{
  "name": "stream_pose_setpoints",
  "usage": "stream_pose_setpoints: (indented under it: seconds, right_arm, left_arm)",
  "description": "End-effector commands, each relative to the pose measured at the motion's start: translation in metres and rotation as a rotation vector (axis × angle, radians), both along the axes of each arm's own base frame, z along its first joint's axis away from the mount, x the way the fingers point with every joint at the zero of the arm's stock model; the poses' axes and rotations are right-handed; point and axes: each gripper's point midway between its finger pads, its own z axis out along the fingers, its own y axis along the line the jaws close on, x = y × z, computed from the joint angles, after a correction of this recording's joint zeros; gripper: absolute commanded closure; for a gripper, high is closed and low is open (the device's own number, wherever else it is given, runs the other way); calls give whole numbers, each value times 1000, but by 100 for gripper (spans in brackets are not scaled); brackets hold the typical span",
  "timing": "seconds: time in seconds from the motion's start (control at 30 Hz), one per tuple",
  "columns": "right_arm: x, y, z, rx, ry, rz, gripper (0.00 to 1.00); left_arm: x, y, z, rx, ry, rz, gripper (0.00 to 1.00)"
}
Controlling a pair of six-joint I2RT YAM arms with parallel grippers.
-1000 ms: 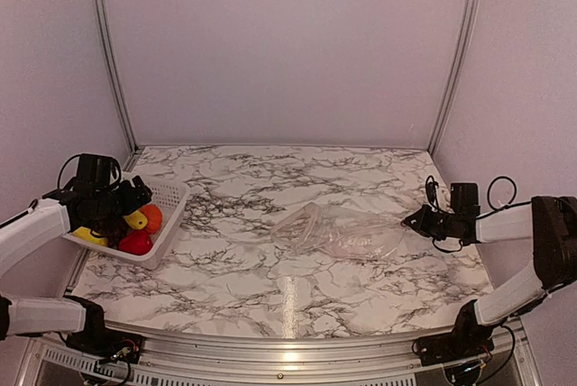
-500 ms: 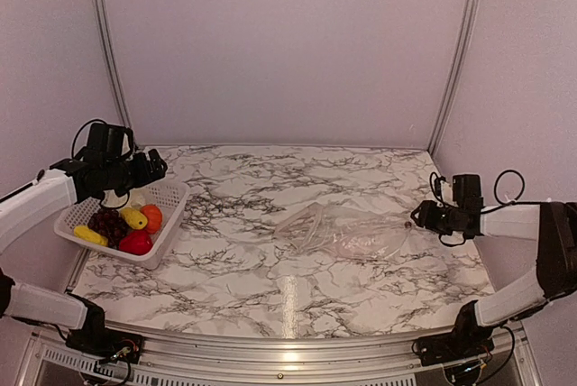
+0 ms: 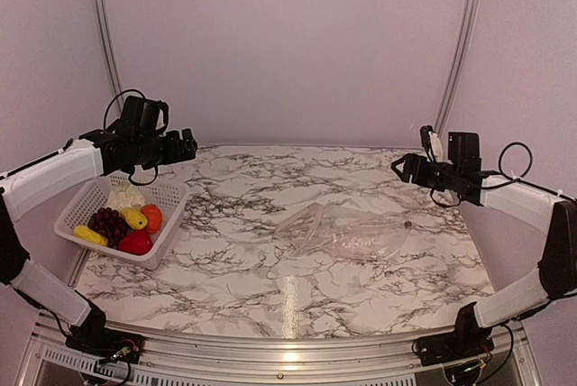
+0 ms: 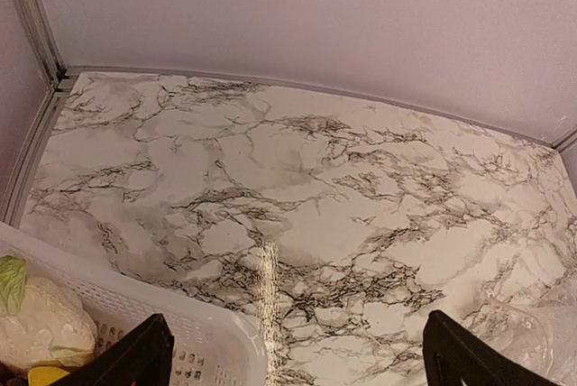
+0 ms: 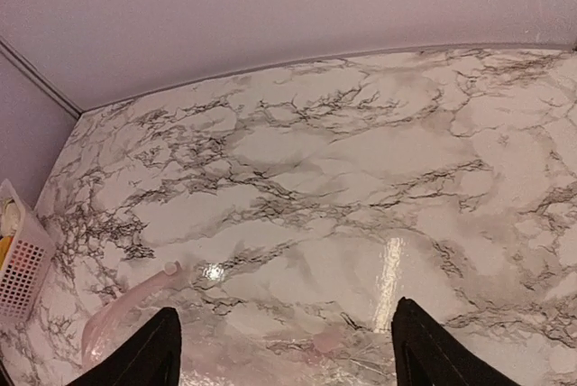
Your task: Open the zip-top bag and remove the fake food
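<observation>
The clear zip-top bag (image 3: 345, 234) lies crumpled and flat on the marble table, with nothing holding it. The fake food sits in the white mesh basket (image 3: 169, 193): cauliflower (image 3: 124, 197), grape bunch (image 3: 108, 222), orange piece (image 3: 152, 216), red piece (image 3: 135, 242) and yellow pieces (image 3: 90, 235). My left gripper (image 3: 190, 145) hovers open above the basket's far right corner. My right gripper (image 3: 397, 168) is open in the air, up and back from the bag's right end. In the left wrist view, the gripper (image 4: 297, 356) frames the basket rim (image 4: 194, 332) and bare table. In the right wrist view, the gripper (image 5: 284, 350) looks down over the bag (image 5: 230, 363).
The basket stands at the table's left edge, also seen far left in the right wrist view (image 5: 18, 269). Metal frame posts (image 3: 108, 52) rise at the back corners, with pale walls on three sides. A corner of the bag (image 4: 532, 336) shows at the lower right of the left wrist view.
My right gripper opened, let go of the bag's right end and rose up and back. My left arm lifted out of the basket and swung up to the right.
</observation>
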Motion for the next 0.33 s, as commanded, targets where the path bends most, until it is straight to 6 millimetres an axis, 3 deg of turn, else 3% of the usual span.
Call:
stream_pose_setpoints:
  seconds: [0.0,0.17,0.3]
  right_arm:
    - [-1,59,22,40,-49,187,14]
    - [-10,99,21,72,-67,276,7]
    - [-19,117,14,84,-63,311,6]
  left_arm:
    - [-7,-13,-19,83,44,-23,1]
    - [-21,-31,-37,92,58,-59,1]
    - [-28,-33,-40,82,57,-55,1]
